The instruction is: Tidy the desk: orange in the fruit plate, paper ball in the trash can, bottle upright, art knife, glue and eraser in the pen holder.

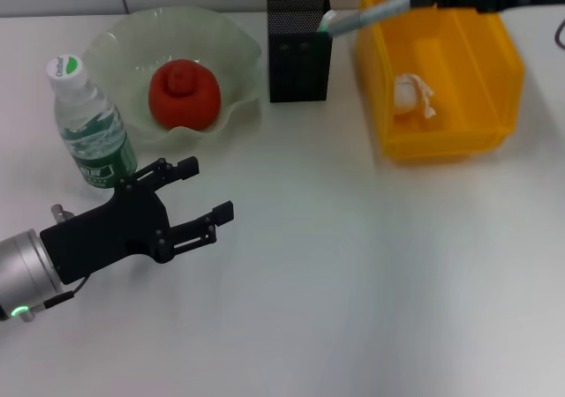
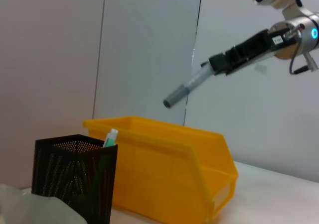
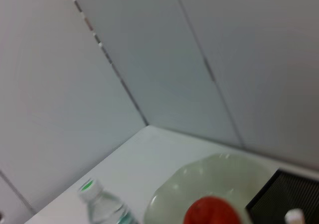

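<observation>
Head view: black mesh pen holder [image 1: 299, 48]

Black left claw [image 1: 205, 188], silver wrist, green light.

Desk [image 1: 371, 273]: smooth, matt white.
Plate [image 1: 221, 53]: translucent pale green, looks like frosted glass or plastic, wavy rim, slight gloss.
Orange [image 1: 184, 93]: red, matt skin.
Bottle [image 1: 88, 128]: clear, glossy plastic; white plastic cap; green printed label.
Holder [image 1: 298, 48]: black metal mesh, matt, perforated walls.
Glue [image 1: 327, 22]: white plastic cap, green body.
Bin [image 1: 441, 97]: yellow plastic, smooth, faint sheen.
Paper ball [image 1: 413, 94]: crumpled white paper.
Knife [image 2: 192, 84]: grey, smooth, matt.
Left gripper [image 1: 203, 194]: black, matt; silver metal wrist.
</observation>
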Tool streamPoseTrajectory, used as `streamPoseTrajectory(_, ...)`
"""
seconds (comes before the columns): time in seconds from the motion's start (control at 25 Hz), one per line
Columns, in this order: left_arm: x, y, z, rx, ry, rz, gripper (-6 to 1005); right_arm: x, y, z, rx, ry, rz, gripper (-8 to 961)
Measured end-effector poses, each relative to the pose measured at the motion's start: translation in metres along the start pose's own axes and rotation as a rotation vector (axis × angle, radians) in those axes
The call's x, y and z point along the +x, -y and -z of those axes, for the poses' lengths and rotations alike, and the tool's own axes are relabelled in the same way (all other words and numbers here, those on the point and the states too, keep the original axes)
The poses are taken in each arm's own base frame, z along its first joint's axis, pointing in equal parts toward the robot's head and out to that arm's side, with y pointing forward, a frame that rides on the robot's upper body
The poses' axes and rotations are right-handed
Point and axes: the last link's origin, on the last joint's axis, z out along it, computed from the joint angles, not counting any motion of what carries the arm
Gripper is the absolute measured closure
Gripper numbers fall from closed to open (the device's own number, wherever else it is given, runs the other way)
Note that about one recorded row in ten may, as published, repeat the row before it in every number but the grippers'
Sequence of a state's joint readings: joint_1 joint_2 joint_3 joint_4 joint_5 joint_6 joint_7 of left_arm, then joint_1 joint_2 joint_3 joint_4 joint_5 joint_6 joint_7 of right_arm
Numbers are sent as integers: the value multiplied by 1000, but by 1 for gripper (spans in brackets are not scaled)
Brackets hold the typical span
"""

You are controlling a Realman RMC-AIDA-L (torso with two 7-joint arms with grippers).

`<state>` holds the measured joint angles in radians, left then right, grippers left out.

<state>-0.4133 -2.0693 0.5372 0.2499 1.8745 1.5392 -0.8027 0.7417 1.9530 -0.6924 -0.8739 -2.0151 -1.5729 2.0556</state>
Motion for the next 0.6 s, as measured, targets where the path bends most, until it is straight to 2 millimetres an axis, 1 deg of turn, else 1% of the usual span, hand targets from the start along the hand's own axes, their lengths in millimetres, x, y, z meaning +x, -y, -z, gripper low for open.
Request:
streamPoseTrajectory(0.28,-1,0,2,13,-3,8,167,-25,9,-11,101,5,55,803)
streamPoseTrajectory(0.32,-2,0,2,13,-3,9,167,-32,12,-18,125,-7,61,803)
streamPoseTrajectory(0.36,-2,0,2,19,-3,11,167,-32,12,-18,125,-7,61,803)
streamPoseTrajectory(0.6,-5,3,4,56,1,23,167,-41,17,-51,181,-75,87,803)
